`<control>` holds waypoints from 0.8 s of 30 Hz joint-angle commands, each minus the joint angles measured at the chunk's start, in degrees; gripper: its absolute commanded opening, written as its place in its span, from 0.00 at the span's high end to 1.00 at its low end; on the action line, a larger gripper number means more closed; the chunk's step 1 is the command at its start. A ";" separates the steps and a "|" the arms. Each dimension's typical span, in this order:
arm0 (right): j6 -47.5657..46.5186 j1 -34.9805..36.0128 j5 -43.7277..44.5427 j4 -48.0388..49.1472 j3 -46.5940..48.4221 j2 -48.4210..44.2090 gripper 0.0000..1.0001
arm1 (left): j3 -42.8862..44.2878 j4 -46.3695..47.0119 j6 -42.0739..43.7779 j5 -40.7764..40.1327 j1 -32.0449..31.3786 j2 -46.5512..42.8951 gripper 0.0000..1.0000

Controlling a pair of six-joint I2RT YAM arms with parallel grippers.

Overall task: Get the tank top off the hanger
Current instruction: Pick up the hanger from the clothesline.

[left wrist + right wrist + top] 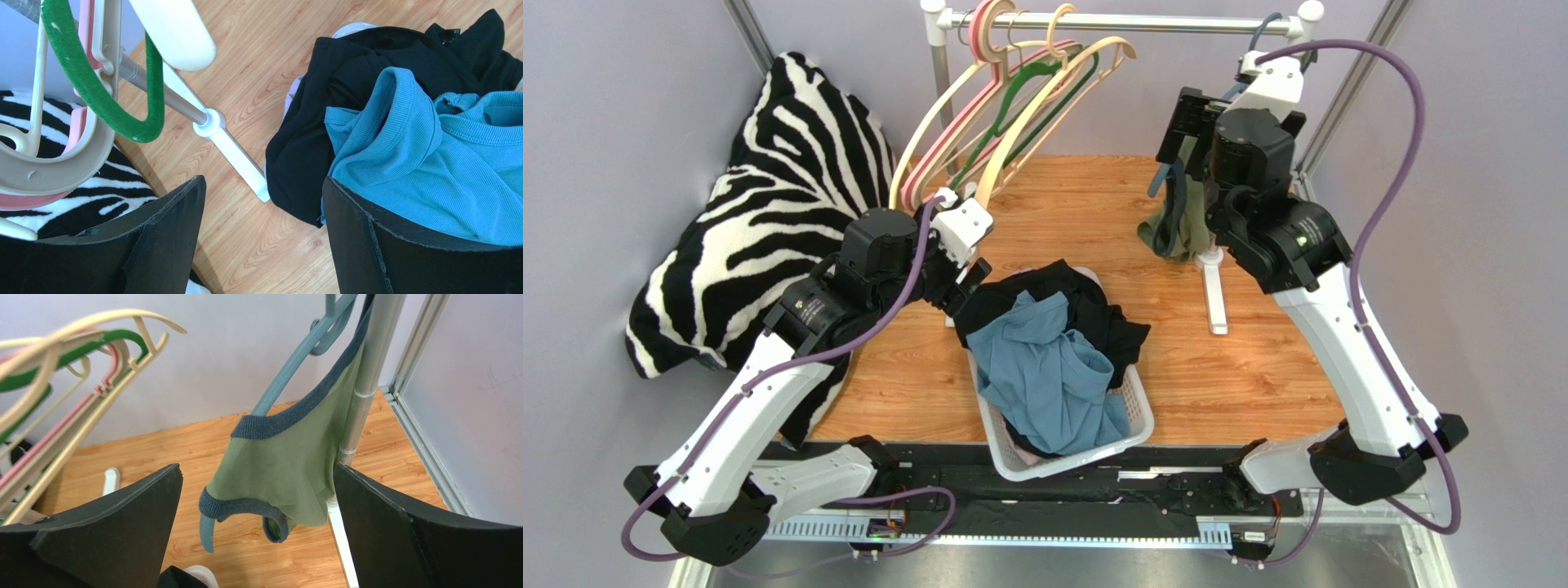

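If closed where aimed now: likely pinch on rack pole together with cloth, pole touching the far edge of the tank top, just inside the right-hand finger; likely result of a pull then, rack dragged and garment not freed
Place of tank top: olive with dark grey trim; ahead of the right gripper, beyond the fingertips, nearer the right-hand finger; untouched
Hanger: teal; steeply tilted, hook up by the pole top, low end poking out under the lower trim, nearer the left-hand finger; one strap looped over its arm
Snag risk: strap band snug round the hanger arm; straight downward tug liable to lock trim on the low tip, or to unhook the hanger and bring both down; slide along the arm toward the low end judged safer
Thin-grip risk: cloth limp and bunched; shallow bite on trim alone prone to slipping
Right jaws: spread wide, nothing between them
Right arm pose: raised high, forearm climbing toward the rail, wrist bent, fingers facing the garment from the near side
Left gripper: jaws spread wide, holding nothing; rack foot and bare wood between the fingers; blue shirt in the basket past the right-hand finger; empty hangers past the left-hand finger
Left arm pose: elbow low, wrist tipped down beside the basket; well apart from the tank top
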 commanded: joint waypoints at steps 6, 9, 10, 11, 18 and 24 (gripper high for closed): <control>2.50 0.41 3.84 -1.95 -1.01 6.68 0.00 | -0.34 1.56 -1.12 0.76 0.54 -0.88 0.22; 1.88 0.59 4.90 -1.78 -2.76 5.64 0.00 | -0.95 1.65 -1.03 0.67 0.63 -1.32 0.22; 1.62 0.59 5.16 -0.65 -3.63 4.85 0.00 | -1.22 1.82 -1.12 0.67 0.71 -1.32 0.22; 1.35 0.59 5.07 0.23 -5.99 3.88 0.00 | -1.48 2.00 -1.03 0.67 0.71 -1.41 0.22; -2.25 0.32 5.95 3.32 -10.94 -2.89 0.20 | -1.57 2.00 -1.39 1.55 0.80 -1.15 0.23; -3.83 -1.08 5.51 3.76 -11.38 -3.34 0.50 | -1.22 1.74 -1.56 2.17 0.89 -0.88 0.24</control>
